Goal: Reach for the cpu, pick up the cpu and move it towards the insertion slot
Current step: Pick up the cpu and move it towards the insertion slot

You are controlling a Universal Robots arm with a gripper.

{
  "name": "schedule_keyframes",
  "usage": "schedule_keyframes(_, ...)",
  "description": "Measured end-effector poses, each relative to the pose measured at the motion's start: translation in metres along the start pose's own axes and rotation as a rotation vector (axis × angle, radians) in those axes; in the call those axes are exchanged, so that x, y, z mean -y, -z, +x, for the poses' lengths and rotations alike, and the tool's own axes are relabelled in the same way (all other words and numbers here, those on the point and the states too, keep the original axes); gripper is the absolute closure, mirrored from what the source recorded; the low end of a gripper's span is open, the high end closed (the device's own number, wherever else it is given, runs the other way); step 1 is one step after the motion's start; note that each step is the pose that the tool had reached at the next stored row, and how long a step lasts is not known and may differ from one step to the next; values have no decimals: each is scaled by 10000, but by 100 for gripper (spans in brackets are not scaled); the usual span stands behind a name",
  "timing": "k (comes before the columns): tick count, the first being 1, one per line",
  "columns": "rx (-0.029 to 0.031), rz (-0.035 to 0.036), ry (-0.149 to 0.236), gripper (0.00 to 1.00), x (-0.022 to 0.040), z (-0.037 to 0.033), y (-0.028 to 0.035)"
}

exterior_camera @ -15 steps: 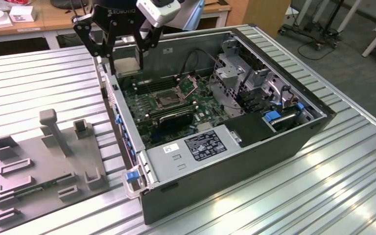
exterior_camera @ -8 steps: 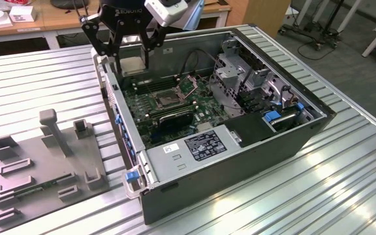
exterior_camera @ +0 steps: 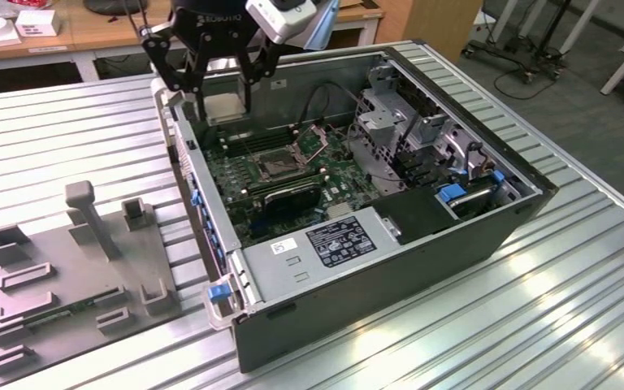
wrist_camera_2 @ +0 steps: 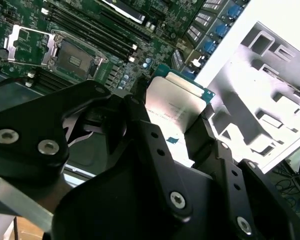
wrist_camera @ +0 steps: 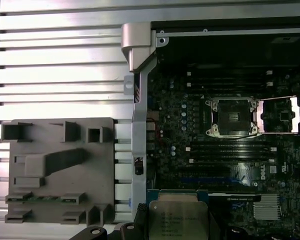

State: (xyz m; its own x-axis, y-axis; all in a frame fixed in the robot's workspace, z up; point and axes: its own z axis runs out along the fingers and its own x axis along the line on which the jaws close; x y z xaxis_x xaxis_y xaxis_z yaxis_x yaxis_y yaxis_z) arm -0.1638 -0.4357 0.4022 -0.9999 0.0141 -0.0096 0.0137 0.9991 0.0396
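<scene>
the gripper (exterior_camera: 225,101) clamps the cpu (wrist_camera_2: 174,106) by its edges, fingers (wrist_camera_2: 155,145) hiding the chip's lower part, above the open case's (exterior_camera: 529,203) wall; the slot (wrist_camera: 232,116) lies open on the motherboard (exterior_camera: 340,191), well apart.

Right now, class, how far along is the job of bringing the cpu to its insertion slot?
Done: the gripper has picked the cpu up and holds it in the air by the case's edge. Left: the insertion slot on the motherboard stands open and empty, apart from the chip.
</scene>
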Motion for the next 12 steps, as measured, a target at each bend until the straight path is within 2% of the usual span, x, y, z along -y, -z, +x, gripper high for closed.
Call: schedule_keyframes(12,-1,-4,0,45,-22,-36,-8)
